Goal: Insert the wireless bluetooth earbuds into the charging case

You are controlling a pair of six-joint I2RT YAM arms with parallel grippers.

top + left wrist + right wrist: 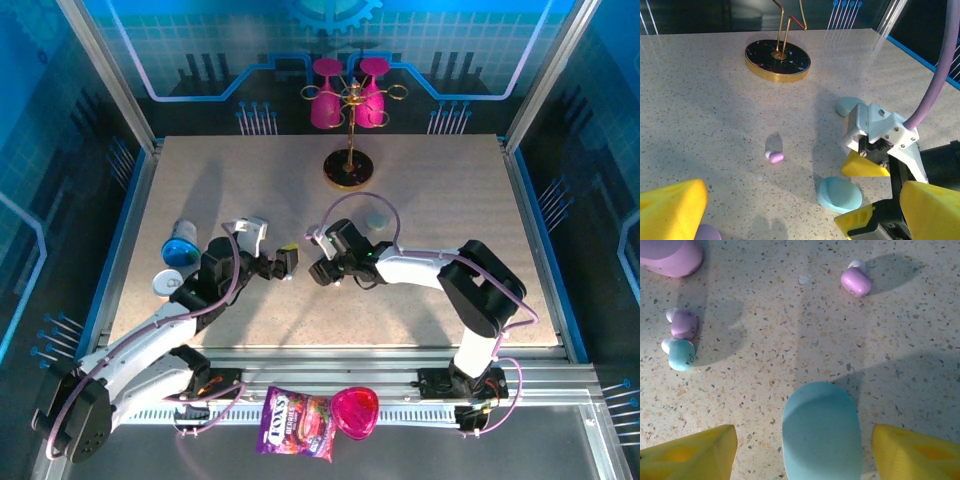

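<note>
The right hand [804, 440] is straddling the pale blue case [821, 410] at bottom centre, fingers apart, not touching it; the left hand [800, 212] is hovering wide open. Earbuds [856, 281] are lying loose on the desk [790, 340], upper right and left. Next is probably clamping the case.

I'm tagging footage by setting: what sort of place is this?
Probably a robot test cell: an aluminium-framed enclosure, blue circuit-print wall panels, and a speckled stone-look tabletop with the white left arm and white right arm bolted at its near edge.
</note>
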